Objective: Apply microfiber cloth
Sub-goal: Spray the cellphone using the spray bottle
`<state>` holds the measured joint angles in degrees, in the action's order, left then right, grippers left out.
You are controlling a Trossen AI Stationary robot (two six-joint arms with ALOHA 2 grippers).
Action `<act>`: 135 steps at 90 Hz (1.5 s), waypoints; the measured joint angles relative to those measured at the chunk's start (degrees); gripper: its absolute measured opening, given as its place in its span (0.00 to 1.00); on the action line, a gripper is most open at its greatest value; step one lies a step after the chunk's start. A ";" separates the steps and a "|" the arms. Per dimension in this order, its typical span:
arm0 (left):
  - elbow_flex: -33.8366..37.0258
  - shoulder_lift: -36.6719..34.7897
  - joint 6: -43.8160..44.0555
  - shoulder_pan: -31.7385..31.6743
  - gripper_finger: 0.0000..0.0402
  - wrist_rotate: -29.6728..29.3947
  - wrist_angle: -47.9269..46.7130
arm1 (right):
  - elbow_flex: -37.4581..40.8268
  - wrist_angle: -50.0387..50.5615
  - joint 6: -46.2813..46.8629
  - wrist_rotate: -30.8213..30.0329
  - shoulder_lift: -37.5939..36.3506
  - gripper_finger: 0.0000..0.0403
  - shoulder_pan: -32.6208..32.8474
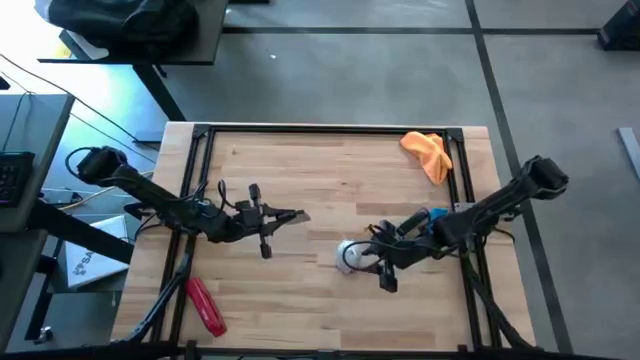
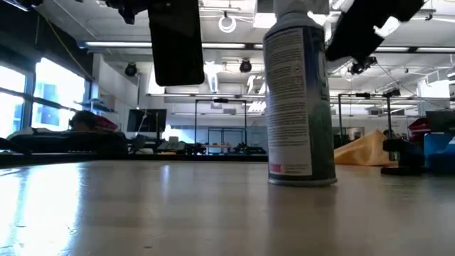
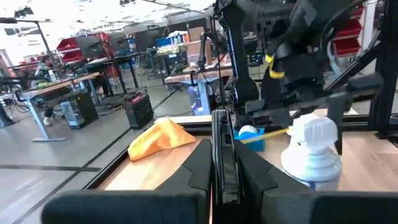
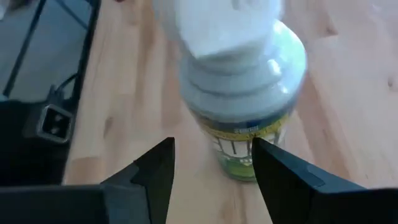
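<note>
1. The left gripper (image 1: pixel 296 215) held the black phone (image 2: pixel 178 43) edge-up, its fingers clamped on it.
2. The right gripper (image 4: pixel 211 163), fingers open and empty, hovered beside the spray bottle (image 1: pixel 348 256).
3. The microfiber cloth (image 1: pixel 427 152) lay untouched at the bench's (image 1: pixel 330 170) far right corner; fetching it likely came next.

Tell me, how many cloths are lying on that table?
1. The orange-yellow microfiber cloth lies crumpled at the table's far right corner, away from both grippers. No other cloth shows.
</note>
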<state>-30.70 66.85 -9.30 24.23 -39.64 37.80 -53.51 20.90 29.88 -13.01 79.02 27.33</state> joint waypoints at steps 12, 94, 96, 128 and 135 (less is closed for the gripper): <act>0.01 0.00 0.29 0.00 0.04 0.00 0.00 | -9.34 17.01 -3.55 -0.79 -0.02 0.45 -0.39; -2.67 12.92 10.10 -29.37 0.04 29.05 12.66 | -6.21 -11.25 -47.89 23.88 -0.43 0.01 -20.58; -3.23 13.92 10.40 -29.80 0.04 29.64 12.86 | -5.44 -13.34 -47.72 24.18 -0.60 0.01 -20.58; -12.52 27.35 12.03 -30.48 0.04 34.64 15.61 | 4.83 -23.03 -42.30 24.10 -9.13 0.00 -20.52; -14.02 27.83 11.23 -30.49 0.04 34.60 15.74 | 6.93 -23.46 -41.34 23.62 -8.93 0.00 -20.23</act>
<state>-44.71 94.68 1.93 -6.26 -5.04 53.54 -46.58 -2.56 -11.47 10.61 70.09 7.10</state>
